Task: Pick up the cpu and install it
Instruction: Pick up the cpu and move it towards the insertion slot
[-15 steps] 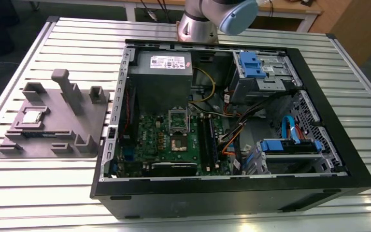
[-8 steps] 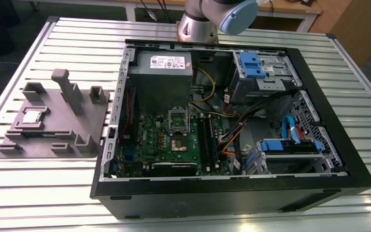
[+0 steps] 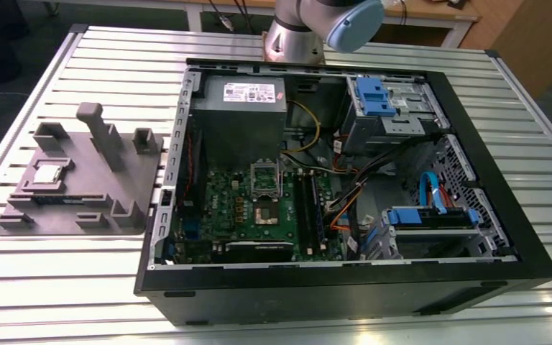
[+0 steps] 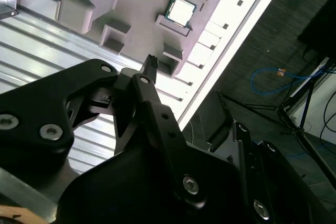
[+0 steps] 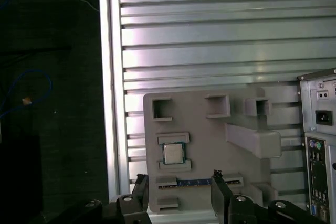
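The cpu (image 3: 48,172) is a small silver square lying flat in a recess of the grey moulded tray (image 3: 113,194), at the exterior view's left on the slatted table. Both wrist views look down on the cpu (image 5: 172,153) (image 4: 181,10) from well above. My gripper (image 5: 177,178) is open, its black fingertips (image 5: 216,174) wide apart with nothing between them, and it hangs high over the tray's near end, clear of the cpu. In the second wrist view the gripper (image 4: 194,95) stands the same way. The motherboard (image 3: 256,205) lies inside the open computer case (image 3: 487,201).
A memory stick (image 5: 194,182) lies in a tray slot beside the cpu. Upright posts (image 3: 103,133) rise from the tray. The case holds a power-supply box (image 3: 241,97), blue drive cages (image 3: 382,97) and loose cables (image 3: 353,187). The table edge (image 5: 110,77) drops to dark floor.
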### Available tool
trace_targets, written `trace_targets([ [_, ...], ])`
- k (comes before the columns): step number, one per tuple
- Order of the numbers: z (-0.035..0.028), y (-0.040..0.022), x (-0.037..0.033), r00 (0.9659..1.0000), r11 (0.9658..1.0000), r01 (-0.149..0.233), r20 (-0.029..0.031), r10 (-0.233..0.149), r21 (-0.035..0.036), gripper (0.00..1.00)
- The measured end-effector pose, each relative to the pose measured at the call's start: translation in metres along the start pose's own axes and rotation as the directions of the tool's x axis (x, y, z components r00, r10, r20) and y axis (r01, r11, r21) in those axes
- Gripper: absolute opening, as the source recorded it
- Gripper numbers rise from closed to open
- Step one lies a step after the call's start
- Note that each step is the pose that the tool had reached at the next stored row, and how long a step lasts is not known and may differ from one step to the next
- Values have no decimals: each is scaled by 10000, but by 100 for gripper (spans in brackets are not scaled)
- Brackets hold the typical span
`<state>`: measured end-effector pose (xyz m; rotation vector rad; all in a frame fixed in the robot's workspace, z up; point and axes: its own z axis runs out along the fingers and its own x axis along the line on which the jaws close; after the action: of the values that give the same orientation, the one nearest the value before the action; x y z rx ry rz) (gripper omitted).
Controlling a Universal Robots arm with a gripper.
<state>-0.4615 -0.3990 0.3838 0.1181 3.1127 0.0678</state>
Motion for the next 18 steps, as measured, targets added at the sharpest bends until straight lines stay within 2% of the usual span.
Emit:
trace_targets([
  [7, 0, 0, 2, 10000, 10000, 0, -2, 0, -1, 59],
  [8, 0, 1, 2, 10000, 10000, -2, -30, 2, 1, 59],
  [11, 3, 1, 2, 9998, 10000, 43, -201, -42, 13, 59],
  [14, 33, -4, 4, 9992, 9998, 210, -327, -209, 18, 59],
  [16, 54, -6, 4, 9983, 9993, 376, -453, -374, 19, 59],
  [17, 61, -7, 5, 9977, 9989, 465, -492, -463, 18, 59],
  [18, 65, -11, 4, 9974, 9986, 527, -497, -526, 18, 59],
])
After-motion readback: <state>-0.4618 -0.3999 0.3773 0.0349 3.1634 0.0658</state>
